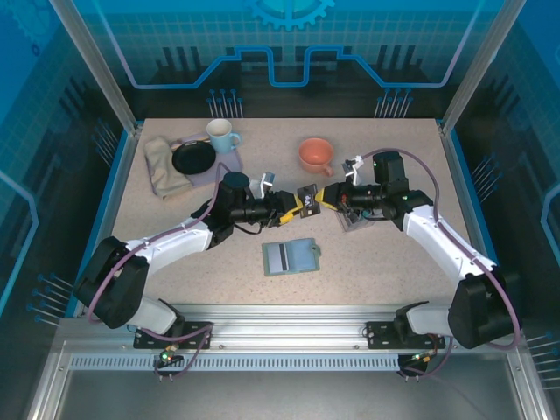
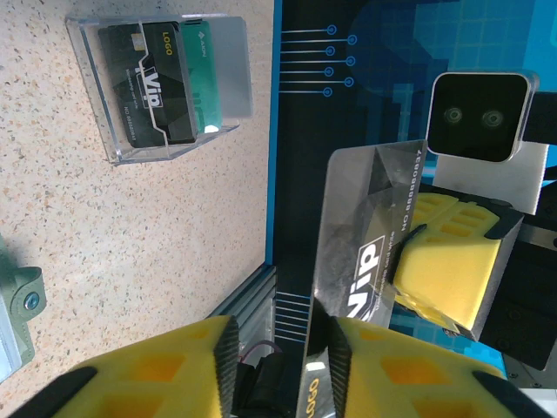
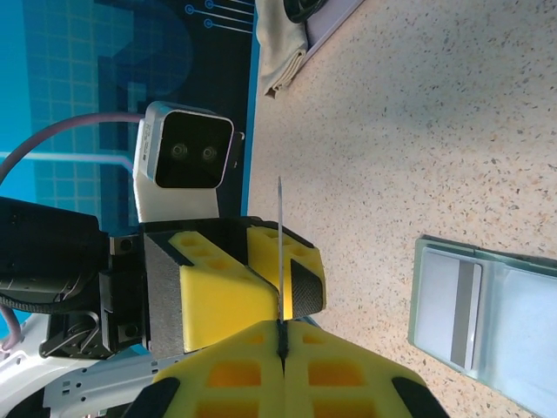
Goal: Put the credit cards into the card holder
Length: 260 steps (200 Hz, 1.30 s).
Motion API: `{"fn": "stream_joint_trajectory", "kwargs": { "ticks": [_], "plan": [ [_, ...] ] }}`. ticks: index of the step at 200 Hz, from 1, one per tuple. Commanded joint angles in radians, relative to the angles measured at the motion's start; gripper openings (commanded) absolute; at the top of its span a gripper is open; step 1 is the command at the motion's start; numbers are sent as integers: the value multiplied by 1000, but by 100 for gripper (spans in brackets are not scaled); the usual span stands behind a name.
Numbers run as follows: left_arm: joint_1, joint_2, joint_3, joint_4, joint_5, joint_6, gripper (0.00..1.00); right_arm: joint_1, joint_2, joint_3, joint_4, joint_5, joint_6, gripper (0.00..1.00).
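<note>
Two robot grippers meet over a speckled table (image 1: 385,271), just beyond the card holder (image 1: 306,258), sharing one dark credit card (image 2: 361,252).

In the left wrist view the card's lower end is cut off by the frame edge. Glare washes out part of its face, leaving "VIP" and some digits readable. In the right wrist view it shows only as a thin edge-on line.

The card is held roughly level, face up, off the table. Its long axis runs across the line between the grippers.

The right gripper (image 3: 281,335) has its yellow fingers pressed together on one long edge of the card. The left gripper (image 2: 283,357) has a finger on each side of the other long edge, with a gap showing between one finger (image 2: 174,374) and the card.

The card holder lies open and flat. Its long axis runs left to right, and its tab (image 1: 315,251) points right. A pale card (image 3: 452,305) with a dark stripe lies on it; whether it sits in a pocket cannot be told.

Beyond and right of the holder, a clear box (image 2: 139,150) holds a second dark card (image 2: 148,83). A teal card (image 2: 202,74) sits mostly hidden behind it.
</note>
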Motion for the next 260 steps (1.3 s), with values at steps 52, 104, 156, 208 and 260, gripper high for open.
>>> {"fn": "stream_joint_trajectory", "kwargs": {
  "ticks": [52,104,156,208,260],
  "plan": [
    [3,-9,12,49,28,-9,19,-1,54,-5,-32,-49,-37,3],
    [2,-56,-22,-32,3,27,3,2,81,-4,-135,-5,-129,16],
    [-19,-192,-36,-559,-263,277,0,120,110,33,-440,426,-329,50],
    [-131,-142,-100,-545,-348,284,0,305,240,52,-465,674,-337,66],
    [-161,-54,-141,-441,-364,267,0,345,353,60,-419,636,-356,69]
  ]
}}
